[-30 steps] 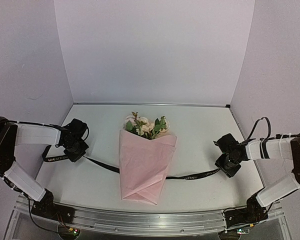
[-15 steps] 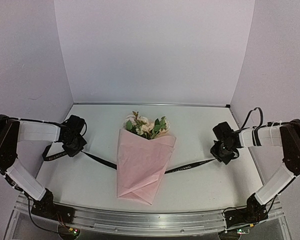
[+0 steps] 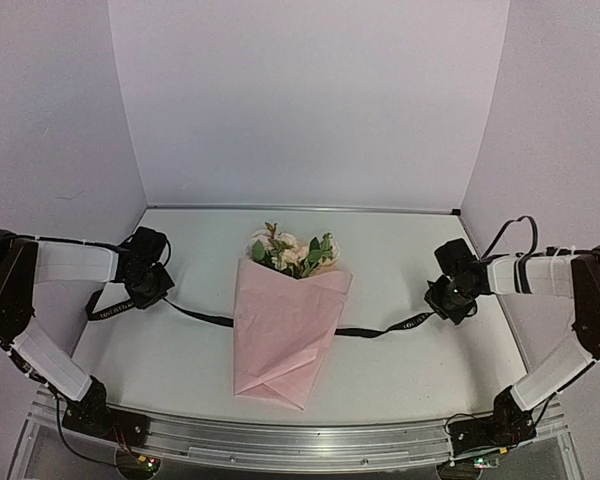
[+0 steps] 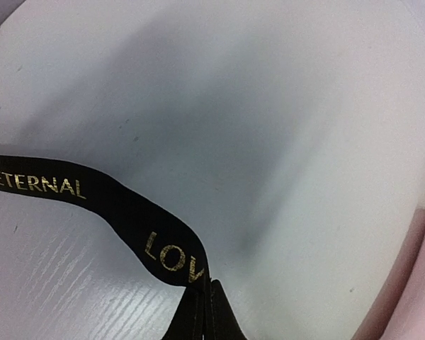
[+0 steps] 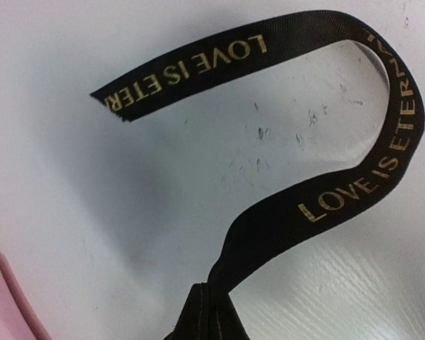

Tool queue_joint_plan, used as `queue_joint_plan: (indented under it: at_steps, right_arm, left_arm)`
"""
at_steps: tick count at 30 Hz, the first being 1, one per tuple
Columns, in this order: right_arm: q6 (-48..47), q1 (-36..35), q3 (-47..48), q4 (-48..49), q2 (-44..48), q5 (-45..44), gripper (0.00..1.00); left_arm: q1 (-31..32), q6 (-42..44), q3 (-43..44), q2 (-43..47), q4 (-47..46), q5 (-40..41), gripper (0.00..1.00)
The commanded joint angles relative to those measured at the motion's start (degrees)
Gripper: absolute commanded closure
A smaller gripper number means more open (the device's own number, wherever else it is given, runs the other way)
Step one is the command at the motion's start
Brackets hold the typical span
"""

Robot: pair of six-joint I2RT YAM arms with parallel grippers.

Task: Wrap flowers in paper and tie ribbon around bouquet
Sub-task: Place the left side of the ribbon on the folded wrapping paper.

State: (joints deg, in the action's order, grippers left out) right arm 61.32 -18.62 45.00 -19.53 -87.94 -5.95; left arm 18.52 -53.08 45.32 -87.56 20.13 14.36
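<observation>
The bouquet lies mid-table: pale pink and cream flowers [image 3: 292, 250] with green leaves stick out of a cone of folded pink paper [image 3: 280, 325]. A black ribbon [image 3: 380, 329] with gold lettering runs under the cone and out to both sides. My left gripper [image 3: 145, 292] is shut on the ribbon's left part [image 4: 120, 205], which curls away from the fingertips [image 4: 223, 315] in the left wrist view. My right gripper [image 3: 448, 305] is shut on the ribbon's right part [image 5: 319, 205], whose loose end [image 5: 117, 99] loops back over the table.
Pale walls close the white table [image 3: 400, 250] on three sides. A metal rail [image 3: 300, 440] with both arm bases runs along the near edge. The paper's pink edge [image 5: 7, 297] shows at the lower left of the right wrist view.
My right gripper has shut on the ribbon and risen slightly toward the back, lifting its right part. The left gripper has shifted a little back, holding its end. The bouquet has turned slightly.
</observation>
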Motion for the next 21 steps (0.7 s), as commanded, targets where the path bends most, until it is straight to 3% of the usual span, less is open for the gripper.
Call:
queue_joint_plan:
  at_steps: [1, 5, 9, 11, 15, 16, 18, 21]
  right_arm:
    - [-2.3, -4.8, -1.7, -0.3, 7.1, 0.0, 1.0]
    - [-5.0, -9.8, 0.9, -0.7, 8.0, -1.2, 1.0]
    - [-5.8, -11.3, 4.2, -0.8, 4.2, 1.0, 1.0]
    - [-5.8, -11.8, 5.2, -0.7, 2.4, 2.2, 1.0]
    - [-5.6, -11.9, 6.8, -0.7, -0.1, 3.0, 1.0]
    - [-5.6, -11.9, 7.3, -0.7, -0.5, 3.0, 1.0]
    - [-5.7, -11.9, 8.0, -0.8, -1.4, 3.7, 1.0]
    - [-5.9, -11.9, 8.6, -0.9, -2.1, 4.4, 1.0]
  left_arm:
    - [3.6, 8.0, 1.9, 5.9, -5.6, -0.9, 1.0]
    - [11.8, 15.4, 3.7, 8.0, -14.8, -3.6, 1.0]
    - [22.6, 27.9, 9.6, 3.9, -23.9, -9.3, 1.0]
    - [28.4, 34.9, 13.7, -0.9, -25.1, -13.6, 1.0]
    - [39.2, 46.0, 24.5, -11.9, -17.6, -18.7, 1.0]
    - [40.3, 46.7, 26.3, -13.8, -15.9, -20.4, 0.96]
    - [40.8, 45.2, 27.3, -16.8, -15.0, -22.2, 0.75]
    - [40.6, 41.7, 25.3, -16.0, -17.1, -20.2, 0.53]
